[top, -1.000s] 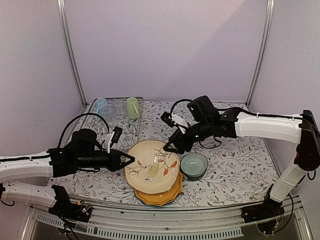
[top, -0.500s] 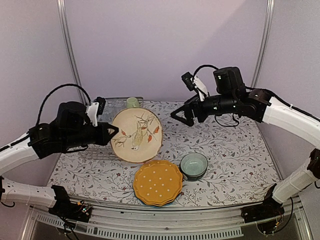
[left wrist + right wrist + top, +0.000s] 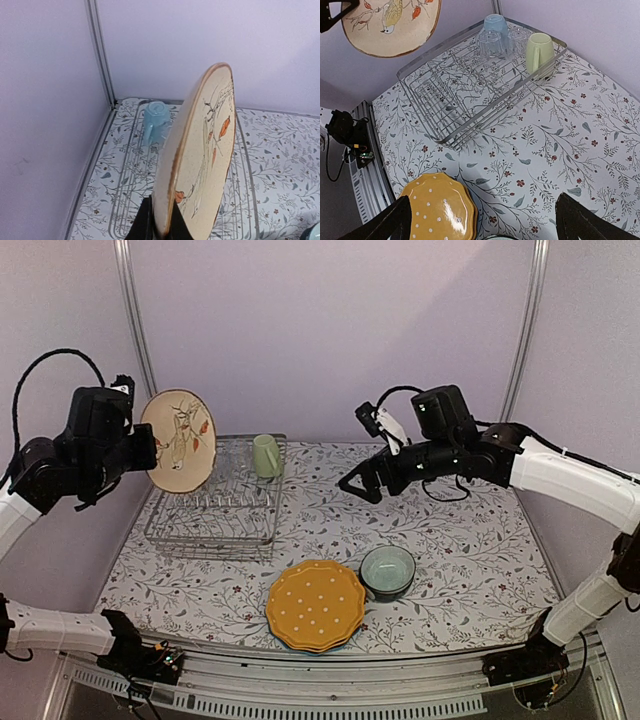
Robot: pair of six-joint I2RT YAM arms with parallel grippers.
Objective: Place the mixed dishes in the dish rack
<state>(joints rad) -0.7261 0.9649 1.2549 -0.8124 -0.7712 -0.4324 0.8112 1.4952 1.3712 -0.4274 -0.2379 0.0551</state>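
My left gripper (image 3: 148, 454) is shut on the left rim of the tan bird-patterned plate (image 3: 179, 440), holding it on edge high above the left end of the silver wire dish rack (image 3: 205, 540). In the left wrist view the plate (image 3: 200, 160) rises from the gripper (image 3: 159, 226) over the rack (image 3: 120, 200). A light blue mug (image 3: 155, 120), a clear glass (image 3: 490, 42) and a pale yellow-green mug (image 3: 265, 455) stand at the rack's far end. My right gripper (image 3: 360, 480) hangs open over the mat, right of the rack, holding nothing.
A yellow dotted plate (image 3: 315, 605) lies near the front edge, with a teal bowl (image 3: 387, 571) just right of it. The floral mat (image 3: 470, 550) covers the table. Upright frame posts (image 3: 140, 340) stand at the back corners against the lilac walls.
The left arm swung the bird plate up and left over the rack. The right gripper opened and drew back upward to the right.
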